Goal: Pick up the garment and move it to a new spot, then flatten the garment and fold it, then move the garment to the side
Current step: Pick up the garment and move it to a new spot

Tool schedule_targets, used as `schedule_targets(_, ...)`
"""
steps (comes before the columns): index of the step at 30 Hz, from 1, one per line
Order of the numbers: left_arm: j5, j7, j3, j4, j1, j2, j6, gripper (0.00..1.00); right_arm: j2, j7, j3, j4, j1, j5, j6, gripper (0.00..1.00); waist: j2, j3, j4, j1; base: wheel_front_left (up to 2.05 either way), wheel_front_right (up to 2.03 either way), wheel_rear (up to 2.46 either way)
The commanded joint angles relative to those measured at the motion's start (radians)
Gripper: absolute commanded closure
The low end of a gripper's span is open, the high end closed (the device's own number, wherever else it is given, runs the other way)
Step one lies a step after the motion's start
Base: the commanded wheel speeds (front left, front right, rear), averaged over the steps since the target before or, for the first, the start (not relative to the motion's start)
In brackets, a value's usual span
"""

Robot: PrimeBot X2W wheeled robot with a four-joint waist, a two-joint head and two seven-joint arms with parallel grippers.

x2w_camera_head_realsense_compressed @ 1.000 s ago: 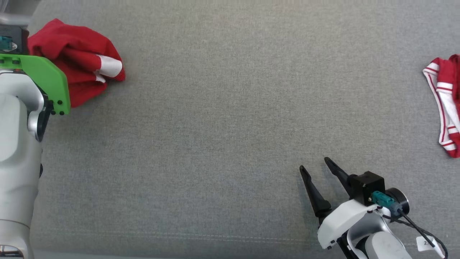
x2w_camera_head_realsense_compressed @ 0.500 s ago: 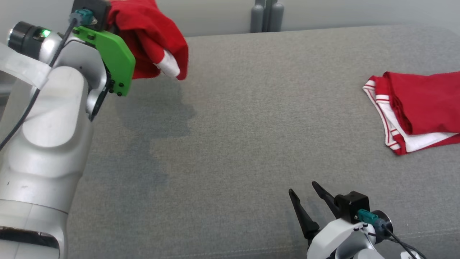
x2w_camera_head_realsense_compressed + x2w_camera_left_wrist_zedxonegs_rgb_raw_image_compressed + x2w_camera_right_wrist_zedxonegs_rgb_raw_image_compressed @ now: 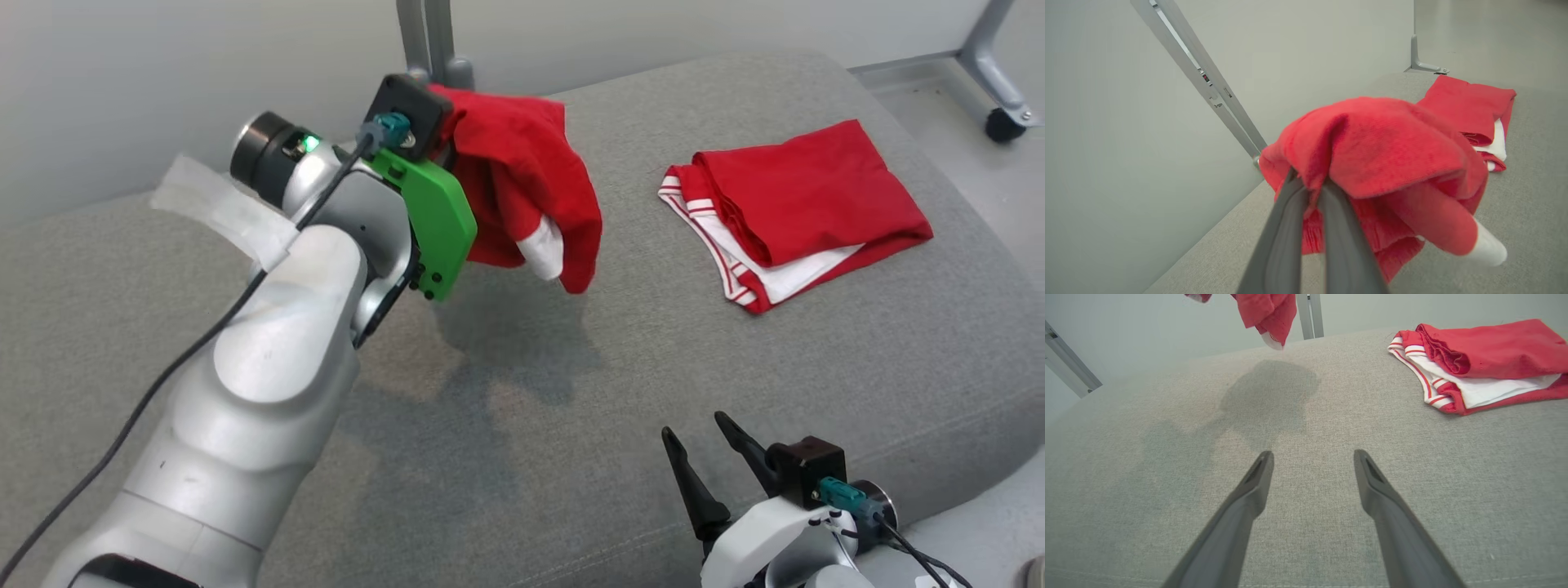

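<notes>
Red cloth, the garment (image 3: 522, 180), hangs bunched from the left tool (image 3: 1308, 188), which is pinched tight on a fold of it. It is lifted clear of the grey surface (image 3: 571, 392), with its shadow beneath.

The left wrist view shows the grip itself: the two fingers meet on the cloth, and a white cuff (image 3: 1488, 247) dangles at the tool's lower right. The head view hides that pinch behind the green bracket (image 3: 433, 220) and the cloth, but it gives the whole layout.

The right tool (image 3: 692, 425) sits low by the surface's near edge, jaws spread wide and holding nothing. Its wrist view shows bare grey fabric between and ahead of its fingers. The garment's lower tip is high ahead and slightly left. A folded piece (image 3: 1478, 363), red and white, lies ahead to the tool's right, well apart.

From the left tool, that piece lies beyond and to the right, near the surface's far corner. A metal post (image 3: 429, 41) stands just behind the left tool at the back edge. Between the two tools the surface lies open. Past the right edge, the floor (image 3: 939, 90) and a caster (image 3: 998, 124) show.
</notes>
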Motion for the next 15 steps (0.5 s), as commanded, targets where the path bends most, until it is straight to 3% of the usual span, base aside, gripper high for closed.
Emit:
schedule_targets(1,-0.002,-0.001,-0.004,0.001,0.025,0.004,-0.002,1.0,-0.001,-0.007,0.001,0.003,-0.003,0.005,-0.001,0.0,-0.0001,0.01,-0.064,0.0001,0.0,0.0,0.0)
schedule_targets(6,-0.018,-0.002,-0.029,0.046,0.117,0.002,0.007,1.0,0.002,-0.021,-0.001,0.008,-0.02,0.009,-0.001,0.0,-0.0001,0.046,-0.075,0.0001,0.0,0.0,0.0)
schedule_targets(15,-0.007,-0.031,-0.042,0.219,0.21,0.071,0.03,1.0,0.003,-0.039,0.014,0.025,-0.049,0.021,-0.001,0.0,-0.0001,0.077,-0.053,0.0001,0.0,0.0,0.0)
